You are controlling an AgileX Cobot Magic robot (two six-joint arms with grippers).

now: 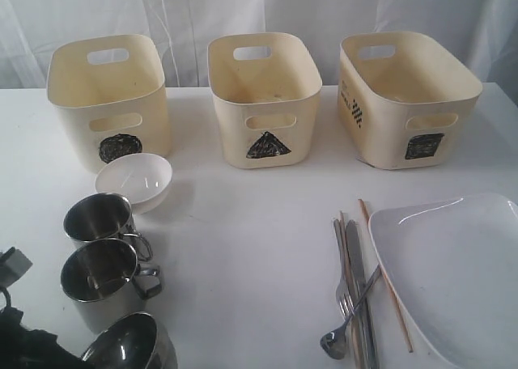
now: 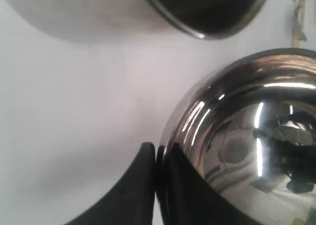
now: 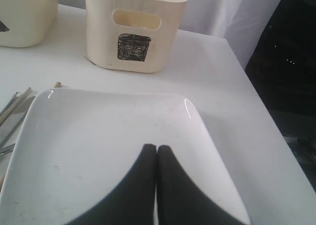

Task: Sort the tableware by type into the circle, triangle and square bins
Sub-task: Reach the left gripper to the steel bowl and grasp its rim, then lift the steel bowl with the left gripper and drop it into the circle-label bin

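Note:
My left gripper (image 2: 158,151) is shut on the rim of a steel mug (image 2: 247,136), one finger outside the wall and one inside. That mug (image 1: 129,345) sits at the table's front left, behind it two steel mugs (image 1: 101,276) (image 1: 99,219) and a small white bowl (image 1: 134,180). Over the large white plate (image 3: 113,136) hovers my right gripper (image 3: 157,150), shut and empty. The plate (image 1: 457,272) lies front right, with the knife (image 1: 360,296), fork (image 1: 344,292), spoon (image 1: 336,341) and chopsticks (image 1: 387,276) to its left. The circle bin (image 1: 109,102), triangle bin (image 1: 263,94) and square bin (image 1: 405,94) line the back.
A white curtain hangs behind the bins. The table's right edge (image 3: 256,101) runs close beside the plate, with a dark drop beyond it. My left arm's black body (image 1: 20,337) fills the front left corner.

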